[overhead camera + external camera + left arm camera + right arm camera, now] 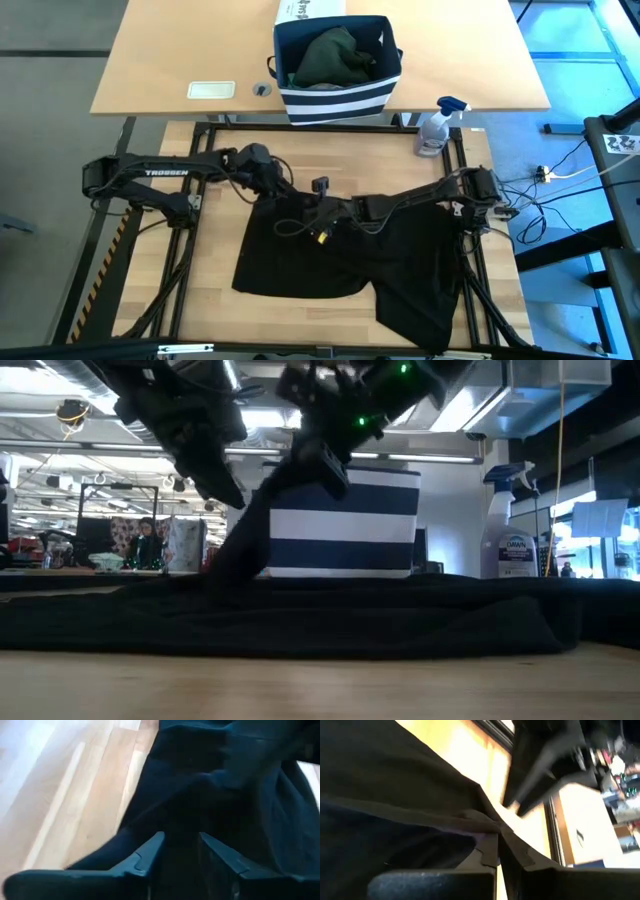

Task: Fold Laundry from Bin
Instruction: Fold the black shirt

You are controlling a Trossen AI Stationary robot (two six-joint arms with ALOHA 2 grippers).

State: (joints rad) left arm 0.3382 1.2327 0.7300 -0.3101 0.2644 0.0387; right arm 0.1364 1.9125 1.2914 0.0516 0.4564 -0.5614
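Observation:
A black garment (400, 260) lies spread on the wooden table, except for its far left part, which is drawn up into a ridge (265, 510). My right gripper (498, 837) reaches in from the table's right and is shut on that ridge. My left gripper (181, 837) comes in from the left with its fingers apart, just over the same far left part of the garment (200, 790). The striped navy bin (335, 100) stands beyond the table's far edge with a dark green garment (335, 55) inside. My right gripper pinches a raised fold of the black garment (487, 822) between its two fingers, near the garment's far left part. The fingers slant down from the table's right. The cloth runs taut from the fingers down to the table, where the rest of it lies flat. My left gripper: I cannot tell whether it touches the cloth.
A spray bottle (437, 125) stands at the table's far right corner. A white printed box (310, 10) sits behind the bin, and a pale card (211, 90) lies on the far desk. Bare wood (215, 240) shows to the left of the garment.

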